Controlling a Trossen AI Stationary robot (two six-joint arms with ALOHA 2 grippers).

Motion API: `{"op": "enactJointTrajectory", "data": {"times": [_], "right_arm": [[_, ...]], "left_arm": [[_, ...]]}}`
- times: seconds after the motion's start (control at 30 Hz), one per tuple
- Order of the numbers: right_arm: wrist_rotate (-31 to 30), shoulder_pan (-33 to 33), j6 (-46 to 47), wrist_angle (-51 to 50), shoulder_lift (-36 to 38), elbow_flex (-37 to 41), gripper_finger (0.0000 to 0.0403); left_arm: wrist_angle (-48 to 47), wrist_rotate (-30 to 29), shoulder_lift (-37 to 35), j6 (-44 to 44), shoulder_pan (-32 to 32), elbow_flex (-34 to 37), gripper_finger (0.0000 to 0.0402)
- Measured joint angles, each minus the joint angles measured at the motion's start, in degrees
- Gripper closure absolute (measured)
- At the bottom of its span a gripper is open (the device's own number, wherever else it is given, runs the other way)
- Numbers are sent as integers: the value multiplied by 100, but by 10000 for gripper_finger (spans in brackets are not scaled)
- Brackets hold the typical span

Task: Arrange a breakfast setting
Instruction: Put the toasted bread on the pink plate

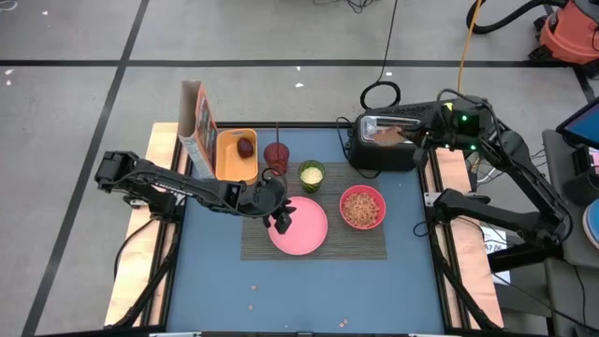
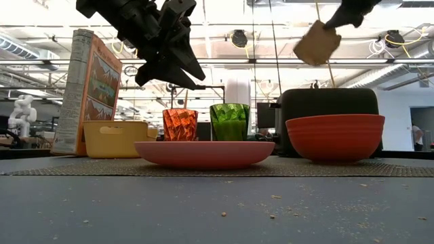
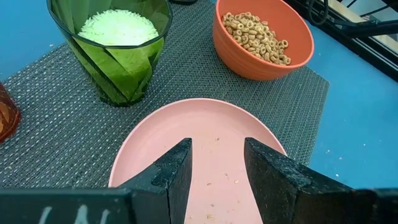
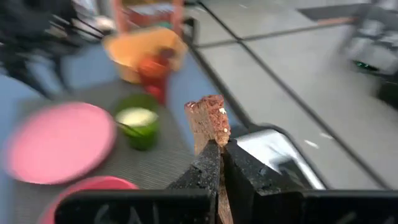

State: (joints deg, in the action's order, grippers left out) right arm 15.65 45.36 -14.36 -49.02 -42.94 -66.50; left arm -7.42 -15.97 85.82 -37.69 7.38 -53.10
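above the toaster, at the table's far right corner, the toast slice hangs pinched by its upper edge in the right gripper, jaws closed hard on it. it's well clear of the slot, so prob. just lifted out & on its way to the plate, tho that's my read only.

the pink plate sits on the dark woven placemat w/ nothing on it but crumbs — looks like the spot kept free for the toast. left gripper hovers right over the plate's near-left part, fingers partly apart, holding nothing; it's in the way of a clean drop, so it may need to back off first.

rest of the setting, working outward: bowl of cereal rings on the mat just right of the plate, not touching it. green cup w/ pale contents at the mat's far edge, red tumbler just left of it. dark-red fruit lies in a yellow tub off the mat, further left, cereal box standing beside the tub. judging by that, the fruit isn't set out yet.
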Motion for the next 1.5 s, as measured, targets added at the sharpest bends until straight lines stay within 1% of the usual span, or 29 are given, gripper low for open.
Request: {"op": "enactJointTrajectory", "data": {"times": [0.1, 0.23, 0.37, 0.43, 0.6, 0.9, 1.03, 1.13, 1.33, 1.5], "right_arm": [[717, -31, 280, 182, -54, 0, 397], [1273, -164, 661, 422, -120, 0, 397], [1591, -394, 1063, 688, -200, 11, 397], [1714, -547, 1300, 995, -210, 121, 397], [2049, -1041, 1977, 2212, -212, 712, 397], [2065, -2196, 3194, 5132, -309, 2203, 397], [2043, -2689, 3791, 6501, -649, 2724, 397], [2025, -3021, 4063, 7228, -1025, 2943, 397], [1413, -3645, 4049, 7552, -1844, 2973, 397], [1042, -3964, 4067, 7580, -2437, 2975, 397]], "left_arm": [[0, 1, 0, 69, 0, 0, 250], [-2, 0, 0, 148, 58, 0, 250], [-4, 2, 0, 157, 201, 0, 250], [-4, 2, 0, 157, 291, 0, 250], [-4, 4, 0, 155, 579, 0, 250], [-3, 4, 0, 81, 1046, 0, 250], [-4, 4, 0, 76, 1176, 0, 250], [-3, 3, 0, 121, 1287, 0, 250], [-4, 4, 0, 144, 1544, 0, 250], [-6, 3, 0, 148, 1720, 0, 250]]}}
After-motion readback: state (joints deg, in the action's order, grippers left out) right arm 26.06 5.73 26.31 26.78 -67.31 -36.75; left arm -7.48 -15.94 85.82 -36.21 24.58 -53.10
